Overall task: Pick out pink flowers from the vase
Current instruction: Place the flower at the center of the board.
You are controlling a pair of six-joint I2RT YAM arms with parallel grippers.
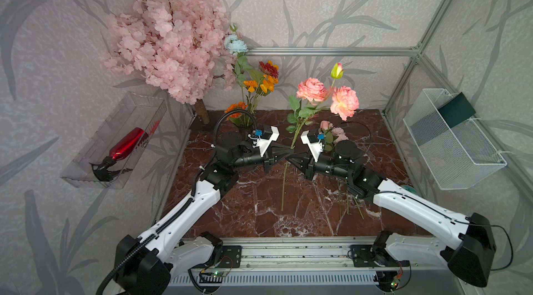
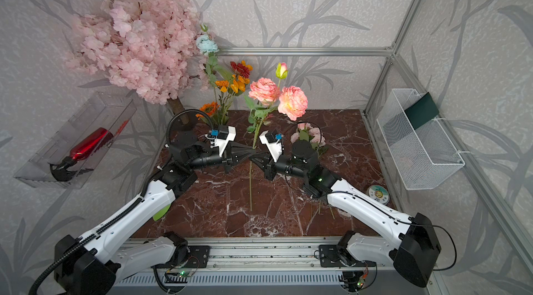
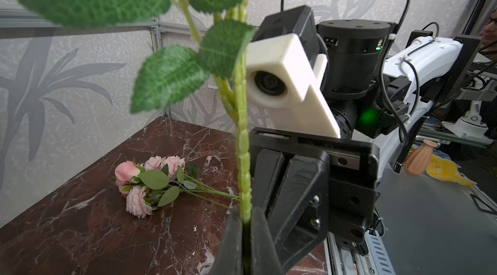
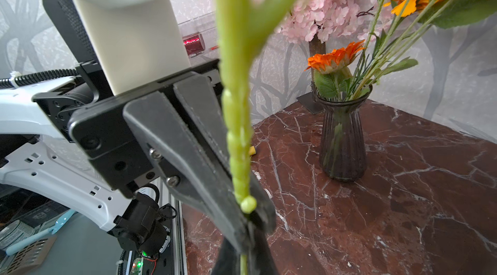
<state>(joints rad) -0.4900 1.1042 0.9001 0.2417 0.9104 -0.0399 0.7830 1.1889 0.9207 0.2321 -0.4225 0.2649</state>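
Note:
A tall sprig of pink flowers [image 1: 312, 90] [image 2: 264, 91] stands upright over the middle of the marble table, its long green stem [image 1: 284, 186] reaching down to the top. Both grippers meet on that stem. My left gripper [image 1: 289, 149] [image 3: 246, 219] is shut on it from the left. Just below, my right gripper [image 1: 289, 158] [image 4: 246, 236] is shut on it from the right. More pink flowers [image 3: 139, 179] [image 1: 336, 133] lie flat behind the right wrist. The dark ribbed vase [image 4: 343, 136] [image 1: 243, 127] stands at the back left, partly hidden by the left wrist.
Orange flowers [image 1: 259, 83] and a pale-blue flower [image 1: 236, 45] stand in the vase. A big pink blossom tree [image 1: 170, 45] fills the back left corner. A clear bin [image 1: 86, 175] with a red bottle hangs on the left wall, a white mesh basket [image 1: 452, 146] on the right.

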